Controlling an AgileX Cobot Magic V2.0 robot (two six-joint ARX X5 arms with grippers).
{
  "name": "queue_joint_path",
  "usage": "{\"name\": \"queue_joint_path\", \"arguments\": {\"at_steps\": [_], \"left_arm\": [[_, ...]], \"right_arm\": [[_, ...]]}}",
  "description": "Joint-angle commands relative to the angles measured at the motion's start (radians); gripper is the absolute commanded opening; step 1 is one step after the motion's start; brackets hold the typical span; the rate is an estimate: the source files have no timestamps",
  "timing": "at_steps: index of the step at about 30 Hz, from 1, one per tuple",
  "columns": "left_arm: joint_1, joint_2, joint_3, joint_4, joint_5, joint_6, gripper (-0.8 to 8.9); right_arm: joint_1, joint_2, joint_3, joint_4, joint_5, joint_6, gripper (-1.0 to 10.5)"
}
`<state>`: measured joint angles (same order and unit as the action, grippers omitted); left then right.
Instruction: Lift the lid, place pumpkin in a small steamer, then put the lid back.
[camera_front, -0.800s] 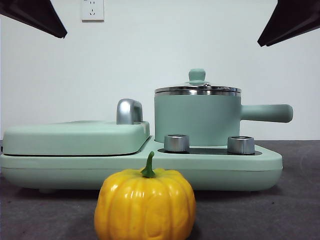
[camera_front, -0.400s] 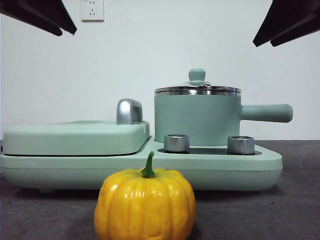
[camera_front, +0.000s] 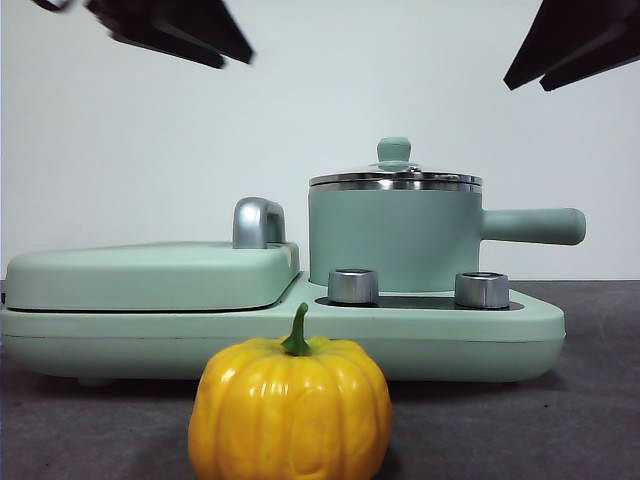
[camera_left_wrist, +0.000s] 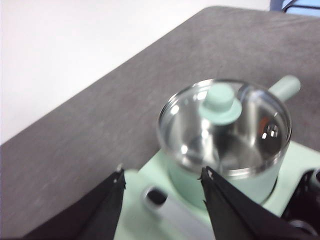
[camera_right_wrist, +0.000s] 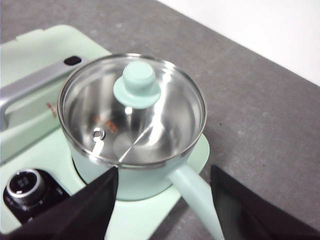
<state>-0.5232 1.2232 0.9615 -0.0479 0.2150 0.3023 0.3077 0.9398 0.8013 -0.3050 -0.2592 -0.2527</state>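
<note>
The pumpkin (camera_front: 290, 410), glossy yellow-orange with a green stem, stands on the table at the front centre, clear of both arms. Behind it the small steamer (camera_front: 395, 240) sits on the mint-green cooker, its side handle (camera_front: 535, 226) pointing right. The lid (camera_front: 394, 178) rests on it, silver-rimmed with a mint knob. My left gripper (camera_front: 235, 52) hangs open high at the upper left, above and left of the steamer (camera_left_wrist: 190, 185) and the lid (camera_left_wrist: 220, 104). At the top right corner my right gripper (camera_front: 525, 78) waits, open, above the steamer's side handle.
A wide flat mint-green cover (camera_front: 150, 275) with a chrome arch handle (camera_front: 258, 222) fills the cooker's left half. Two chrome dials (camera_front: 353, 285) (camera_front: 481, 290) stand in front of the steamer. Dark grey table runs around the cooker base (camera_front: 520, 335); a white wall stands behind.
The left arm has swung right from the top left corner toward the middle, now covering the wall socket. The right arm has shifted only slightly. Pumpkin, steamer and lid have stayed put.
</note>
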Motion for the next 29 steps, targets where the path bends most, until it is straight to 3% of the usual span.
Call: {"name": "queue_joint_path", "arguments": {"at_steps": [1,16,29], "left_arm": [[-0.032,0.071,0.037,0.067,0.004,-0.038,2.50],[-0.136,0.458,0.337,0.100,0.005,-0.150,2.50],[-0.173,0.560,0.376,0.146,0.007,-0.161,2.50]], "right_arm": [[0.005,0.006,0.020,0.021,-0.003,0.037,2.9],[0.005,0.006,0.020,0.027,-0.003,0.040,2.9],[0.005,0.006,0.020,0.027,-0.003,0.040,2.9]]}}
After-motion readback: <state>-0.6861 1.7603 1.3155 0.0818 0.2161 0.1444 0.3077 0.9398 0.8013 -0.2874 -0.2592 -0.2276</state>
